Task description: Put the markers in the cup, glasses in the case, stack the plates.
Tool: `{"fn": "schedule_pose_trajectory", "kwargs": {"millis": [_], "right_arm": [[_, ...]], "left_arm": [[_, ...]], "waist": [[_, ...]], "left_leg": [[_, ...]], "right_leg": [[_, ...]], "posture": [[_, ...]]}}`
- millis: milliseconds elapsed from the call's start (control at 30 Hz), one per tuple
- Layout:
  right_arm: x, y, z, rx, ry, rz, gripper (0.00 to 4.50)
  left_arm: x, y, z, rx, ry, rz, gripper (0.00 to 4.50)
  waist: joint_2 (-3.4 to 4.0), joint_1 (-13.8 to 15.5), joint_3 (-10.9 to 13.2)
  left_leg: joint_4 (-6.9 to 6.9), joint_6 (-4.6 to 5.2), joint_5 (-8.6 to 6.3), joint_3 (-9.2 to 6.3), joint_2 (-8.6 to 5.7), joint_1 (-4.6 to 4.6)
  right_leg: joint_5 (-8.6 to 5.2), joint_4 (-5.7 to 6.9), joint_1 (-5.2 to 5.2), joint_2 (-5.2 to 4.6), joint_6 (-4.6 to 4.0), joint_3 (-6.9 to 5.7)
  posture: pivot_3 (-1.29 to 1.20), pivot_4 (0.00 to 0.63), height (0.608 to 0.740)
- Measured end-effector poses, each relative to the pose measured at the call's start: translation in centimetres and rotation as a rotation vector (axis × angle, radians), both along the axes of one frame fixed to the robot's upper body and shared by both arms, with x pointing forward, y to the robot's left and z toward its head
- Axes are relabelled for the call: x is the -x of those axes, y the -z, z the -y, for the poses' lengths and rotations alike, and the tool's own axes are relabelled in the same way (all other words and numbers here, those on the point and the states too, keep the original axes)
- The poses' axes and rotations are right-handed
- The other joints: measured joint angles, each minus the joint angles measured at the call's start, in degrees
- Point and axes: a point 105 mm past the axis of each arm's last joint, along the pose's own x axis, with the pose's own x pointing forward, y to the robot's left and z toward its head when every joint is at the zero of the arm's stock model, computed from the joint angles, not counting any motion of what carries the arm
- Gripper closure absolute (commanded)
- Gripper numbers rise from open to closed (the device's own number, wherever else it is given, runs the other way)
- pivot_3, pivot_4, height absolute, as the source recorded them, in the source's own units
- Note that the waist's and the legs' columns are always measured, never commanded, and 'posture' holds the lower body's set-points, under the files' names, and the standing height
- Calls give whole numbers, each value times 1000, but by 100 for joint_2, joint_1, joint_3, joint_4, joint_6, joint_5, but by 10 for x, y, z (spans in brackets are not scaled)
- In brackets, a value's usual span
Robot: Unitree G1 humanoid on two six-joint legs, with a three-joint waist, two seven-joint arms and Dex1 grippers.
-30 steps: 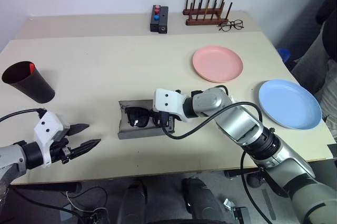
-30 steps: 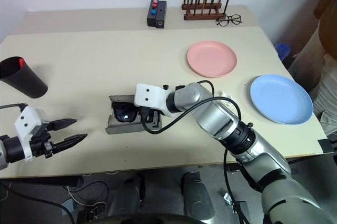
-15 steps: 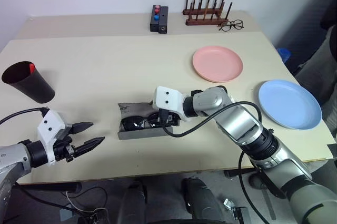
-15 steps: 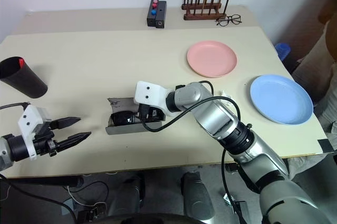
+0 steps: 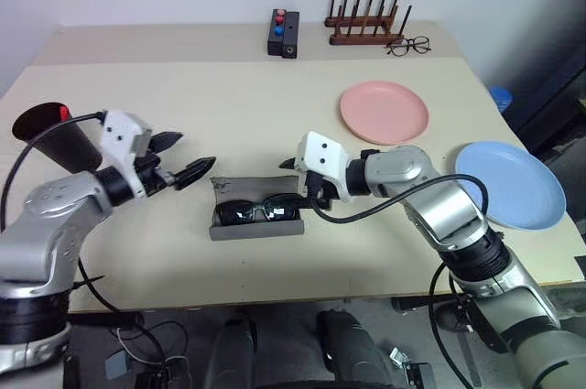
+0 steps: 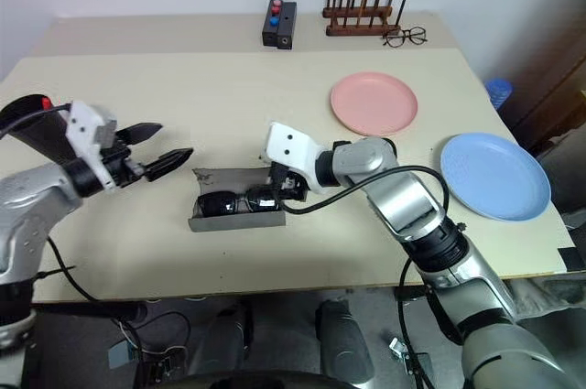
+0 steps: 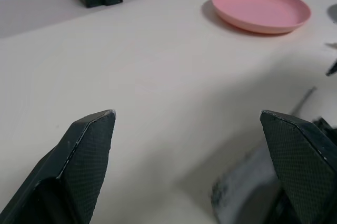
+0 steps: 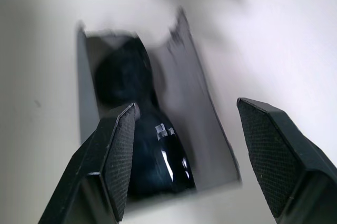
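Your glasses (image 5: 255,212) lie lengthwise in the open case (image 5: 256,231) on the tabletop (image 5: 229,114). The right gripper (image 5: 298,182), jaws spread and empty, sits at its right end; the left gripper (image 5: 188,156), jaws spread, hovers off its left end.

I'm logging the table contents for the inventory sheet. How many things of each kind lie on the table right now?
Plates: 2, pink plate and blue plate
Eyewear: 2, sunglasses and clear spectacles
Glasses case: 1
Cup: 1
Button box: 1
Wooden peg rack: 1
Total: 8
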Motion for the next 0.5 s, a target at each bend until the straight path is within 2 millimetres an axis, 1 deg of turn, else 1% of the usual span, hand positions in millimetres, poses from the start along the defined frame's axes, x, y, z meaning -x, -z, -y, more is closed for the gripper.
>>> {"fn": "schedule_pose_trajectory", "kwargs": {"millis": [33,100,200,300,367,500], "right_arm": [[-1,1,5,4,12,1,1380],[-2,5,21,23,48,2,1380],[4,16,43,60,70,-6,1380],[14,20,59,82,63,-6,1380],[22,21,69,101,56,-5,1380],[37,25,75,106,20,-22,1380]], "left_arm": [[-4,2,4,-18,12,-3,1220],[-18,8,16,-43,54,-21,2178],[-34,13,34,-71,126,-38,3624],[-41,19,44,-135,194,-66,3624],[-41,26,50,-185,246,-83,3624],[-34,41,53,-245,335,-137,3624]], "waist": [[0,0,0],[0,34,0],[-1,41,0],[2,4,1],[2,-16,1],[2,-11,2]], "left_leg": [[0,0,0,0,0,-1],[2,0,0,-1,-1,-3],[5,0,0,-1,-3,-6],[1,0,0,-1,-2,-3],[-2,1,0,-1,-2,-1],[-1,2,0,-2,-1,-1]], "right_leg": [[0,-1,0,0,0,0],[0,-3,3,-1,1,0],[-1,-6,5,-2,3,1],[-2,-4,4,0,5,1],[-3,-3,3,0,6,2],[-4,-1,3,2,6,2]], "posture": [[0,150,740],[0,150,740],[0,150,740],[0,150,740],[0,150,740],[0,150,740]]}}
